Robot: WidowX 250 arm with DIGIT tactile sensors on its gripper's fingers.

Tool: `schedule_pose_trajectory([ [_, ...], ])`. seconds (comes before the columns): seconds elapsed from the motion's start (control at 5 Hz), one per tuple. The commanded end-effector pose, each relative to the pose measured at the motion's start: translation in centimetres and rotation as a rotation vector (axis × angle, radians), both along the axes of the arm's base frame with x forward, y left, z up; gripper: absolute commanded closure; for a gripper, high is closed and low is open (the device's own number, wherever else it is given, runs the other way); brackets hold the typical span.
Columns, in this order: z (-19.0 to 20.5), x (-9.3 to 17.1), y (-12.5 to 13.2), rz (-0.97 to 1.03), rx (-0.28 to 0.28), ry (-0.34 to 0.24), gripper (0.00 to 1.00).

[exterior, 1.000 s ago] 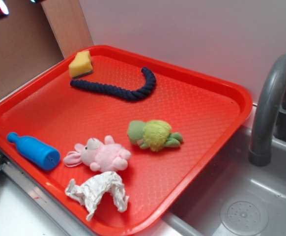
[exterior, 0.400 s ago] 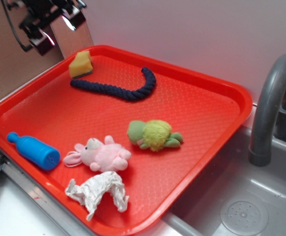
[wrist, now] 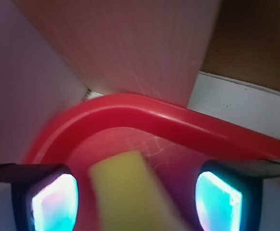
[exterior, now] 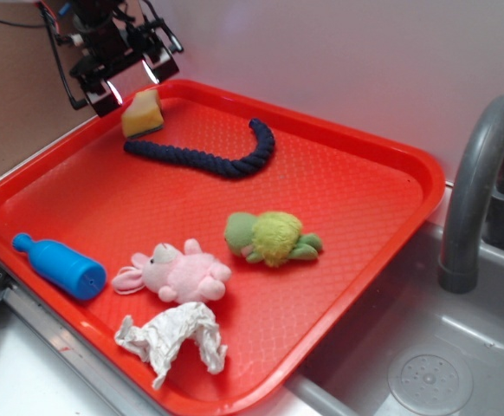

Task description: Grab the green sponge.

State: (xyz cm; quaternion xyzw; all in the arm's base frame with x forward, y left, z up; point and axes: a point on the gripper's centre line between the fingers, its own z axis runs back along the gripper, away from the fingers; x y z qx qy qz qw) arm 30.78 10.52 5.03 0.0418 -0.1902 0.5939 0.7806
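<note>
A red tray (exterior: pixel 365 156) carries everything, sitting beside a grey sink (exterior: pixel 425 364) with a grey faucet (exterior: pixel 473 182). At the tray's near left edge lies a blue bottle (exterior: pixel 57 267). Above the far left corner hangs the pincer (exterior: pixel 133 85), its jaws spread apart and holding nothing. Just beside and below its tips, in that far left corner, rests the green sponge (exterior: pixel 142 113), a small yellow foam block with a dark layer on its lower face. In the wrist view the sponge (wrist: pixel 128 192) appears blurred between the two fingers (wrist: pixel 53 202), inside the tray's curved rim (wrist: pixel 145 113). Near the sponge, a dark blue rope (exterior: pixel 213 156) curves along the far side. Toward the near edge lie a pink plush rabbit (exterior: pixel 178 273) and crumpled white paper (exterior: pixel 174 340). Near the tray's middle lies a green-and-yellow plush turtle (exterior: pixel 274 237).
</note>
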Motion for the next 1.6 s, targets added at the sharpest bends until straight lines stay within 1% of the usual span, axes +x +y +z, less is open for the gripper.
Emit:
schedule_pose_trajectory([
  [0.0, -0.6, 1.1, -0.7, -0.202, 0.048, 0.005, 1.00],
  [0.2, 0.7, 1.1, -1.3, -0.192, 0.020, -0.044, 1.00],
  [0.4, 5.3, 0.4, -2.4, -0.155, -0.034, 0.093, 1.00],
  [0.6, 10.3, -0.7, -5.8, -0.229, -0.115, 0.131, 1.00],
  [0.8, 15.1, -2.1, -9.0, -0.402, -0.186, 0.135, 1.00],
  [1.0, 18.2, -5.3, -12.5, -0.653, -0.161, 0.133, 1.00],
  [1.2, 19.2, -7.3, -12.9, -0.798, -0.143, 0.075, 1.00],
  [1.4, 18.5, -7.8, -11.9, -0.670, -0.152, 0.059, 1.00],
])
